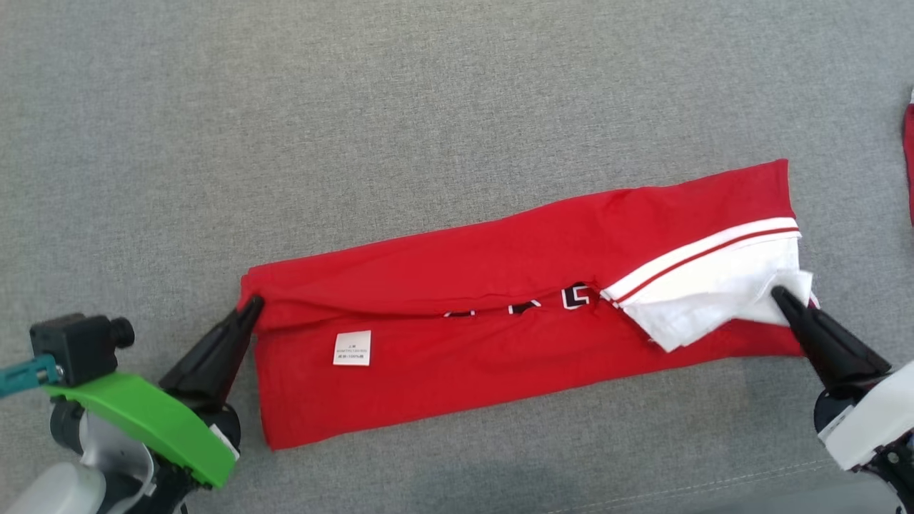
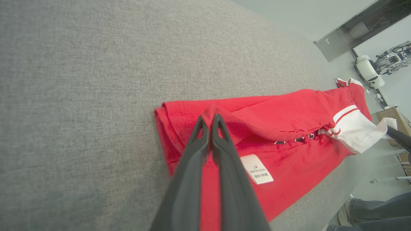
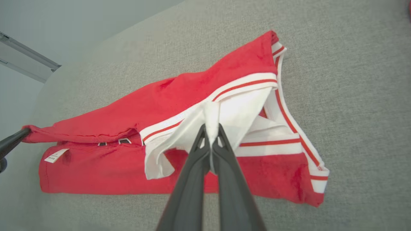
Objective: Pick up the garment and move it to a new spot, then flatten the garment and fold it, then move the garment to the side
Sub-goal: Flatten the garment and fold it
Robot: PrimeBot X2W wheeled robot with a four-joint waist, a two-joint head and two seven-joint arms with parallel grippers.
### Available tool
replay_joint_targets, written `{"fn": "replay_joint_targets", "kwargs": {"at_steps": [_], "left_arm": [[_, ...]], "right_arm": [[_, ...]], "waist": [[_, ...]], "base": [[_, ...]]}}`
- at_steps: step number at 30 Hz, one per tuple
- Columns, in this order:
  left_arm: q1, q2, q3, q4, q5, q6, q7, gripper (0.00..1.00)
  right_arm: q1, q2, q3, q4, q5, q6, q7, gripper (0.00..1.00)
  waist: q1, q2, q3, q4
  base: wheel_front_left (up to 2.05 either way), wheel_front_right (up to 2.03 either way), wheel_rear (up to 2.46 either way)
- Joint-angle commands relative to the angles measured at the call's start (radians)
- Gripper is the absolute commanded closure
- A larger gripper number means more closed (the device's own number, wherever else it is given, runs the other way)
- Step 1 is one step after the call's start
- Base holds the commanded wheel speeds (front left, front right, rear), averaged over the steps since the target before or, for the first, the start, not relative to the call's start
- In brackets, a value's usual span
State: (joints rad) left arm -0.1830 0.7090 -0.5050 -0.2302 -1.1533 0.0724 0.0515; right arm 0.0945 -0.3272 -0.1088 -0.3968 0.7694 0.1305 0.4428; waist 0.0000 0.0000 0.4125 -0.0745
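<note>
Red garment (image 1: 464, 264) with white trim (image 1: 703, 251) bearing a thin red stripe, black lettering (image 1: 578, 295) edged white, and a white label (image 1: 352, 348). Surface (image 1: 285, 107): mottled grey weave. Both the left gripper (image 1: 253, 307) and right gripper (image 1: 780, 294) are black.

The worktop (image 1: 457, 93) was covered in grey woven cloth with a coarse, matt, lightly flecked weave. The garment (image 1: 500, 307) was red knitted cloth, matt and soft, and creased along its folds. Its white panel (image 1: 714, 296) was cloth of the same matt finish, bordered by a red-and-white striped trim (image 1: 707, 260). The care label (image 1: 352, 348) was a smooth white tag with fine print; cloth or paper could not be told. The left tool (image 1: 253, 307) and right tool (image 1: 778, 294) had fingers of dark plastic, smooth with a dull sheen. The left wrist cover (image 1: 143, 421) was smooth green plastic. The right wrist housing (image 1: 875, 417) was smooth white plastic.
</note>
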Motion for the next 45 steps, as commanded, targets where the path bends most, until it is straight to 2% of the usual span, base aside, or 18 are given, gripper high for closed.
{"fn": "replay_joint_targets", "kwargs": {"at_steps": [1, 7, 8, 9, 10, 12, 13, 16, 21, 28, 31, 33, 39, 45], "left_arm": [[0.019, 0.005, 0.001, -0.003, -0.011, 0.010, -0.005, 1.00], [0.104, 0.018, -0.014, 0.004, 0.005, 0.042, -0.025, 1.00], [0.110, 0.023, -0.012, 0.013, 0.012, 0.049, -0.031, 1.00], [0.113, 0.023, -0.006, 0.027, 0.017, 0.059, -0.039, 1.00], [0.114, 0.026, -0.002, 0.039, 0.027, 0.069, -0.047, 0.93], [0.110, 0.024, -0.004, 0.059, 0.044, 0.074, -0.058, 0.52], [0.109, 0.020, -0.007, 0.061, 0.048, 0.075, -0.060, 0.00], [0.108, 0.009, -0.034, 0.033, 0.037, 0.052, -0.038, 0.00], [0.084, -0.009, -0.071, -0.052, 0.069, 0.054, -0.015, 0.00], [0.068, -0.026, -0.055, -0.171, 0.119, 0.107, -0.059, 0.00], [0.056, -0.023, -0.021, -0.186, 0.197, 0.174, -0.118, 0.00], [0.056, -0.039, -0.008, -0.190, 0.211, 0.199, -0.144, 0.00], [0.095, -0.055, 0.024, -0.199, 0.183, 0.222, -0.179, 0.00], [0.093, -0.056, 0.041, -0.203, 0.214, 0.234, -0.219, 0.00]], "right_arm": [[0.011, -0.008, 0.008, 0.009, -0.012, 0.000, 0.003, 1.00], [0.026, -0.043, 0.044, 0.083, -0.032, 0.000, 0.015, 1.00], [0.028, -0.049, 0.048, 0.084, -0.035, 0.000, 0.020, 0.62], [0.032, -0.054, 0.049, 0.084, -0.035, 0.000, 0.031, 0.07], [0.039, -0.058, 0.048, 0.081, -0.038, 0.000, 0.041, 0.00], [0.041, -0.056, 0.021, 0.069, -0.028, 0.000, 0.060, 0.00], [0.036, -0.051, 0.000, 0.060, -0.019, 0.000, 0.068, 0.00], [-0.004, -0.046, -0.082, 0.047, -0.028, 0.000, 0.084, 0.00], [-0.082, -0.023, -0.146, 0.076, -0.062, 0.000, 0.133, 0.00], [-0.176, 0.009, -0.108, 0.162, -0.145, 0.000, 0.188, 0.00], [-0.209, 0.012, -0.084, 0.225, -0.192, 0.000, 0.195, 0.00], [-0.218, -0.001, -0.070, 0.249, -0.208, 0.000, 0.189, 0.00], [-0.244, -0.013, -0.061, 0.273, -0.193, 0.000, 0.157, 0.00], [-0.287, -0.001, -0.040, 0.333, -0.180, 0.000, 0.178, 0.00]], "waist": [[0.0000, 0.0000, -0.002, -0.002], [0.0000, 0.0000, -0.015, 0.003], [0.0000, 0.0000, -0.017, 0.005], [0.0000, 0.0000, -0.019, 0.008], [0.0000, 0.0000, -0.020, 0.009], [0.0000, 0.0000, -0.024, 0.012], [0.0000, 0.0000, -0.027, 0.013], [0.0000, 0.0000, -0.032, 0.013], [0.0000, 0.0000, -0.032, 0.020], [0.0000, 0.0000, -0.015, 0.035], [0.0000, 0.0000, -0.009, 0.054], [0.0000, 0.0000, -0.008, 0.072], [0.0000, 0.0000, -0.006, 0.094], [0.0000, 0.0000, -0.001, 0.103]], "base": [[0.00, 0.00, 0.00], [0.00, 0.00, 0.00], [0.00, 0.00, 0.00], [0.00, 0.00, 0.00], [0.00, 0.00, 0.00], [0.00, 0.00, 0.00], [0.00, 0.00, 0.00], [0.00, 0.00, 0.00], [0.00, 0.00, 0.00], [0.00, 0.00, 0.00], [0.00, 0.00, 0.00], [0.00, 0.00, 0.00], [0.00, 0.00, 0.00], [0.00, 0.00, 0.00]]}}
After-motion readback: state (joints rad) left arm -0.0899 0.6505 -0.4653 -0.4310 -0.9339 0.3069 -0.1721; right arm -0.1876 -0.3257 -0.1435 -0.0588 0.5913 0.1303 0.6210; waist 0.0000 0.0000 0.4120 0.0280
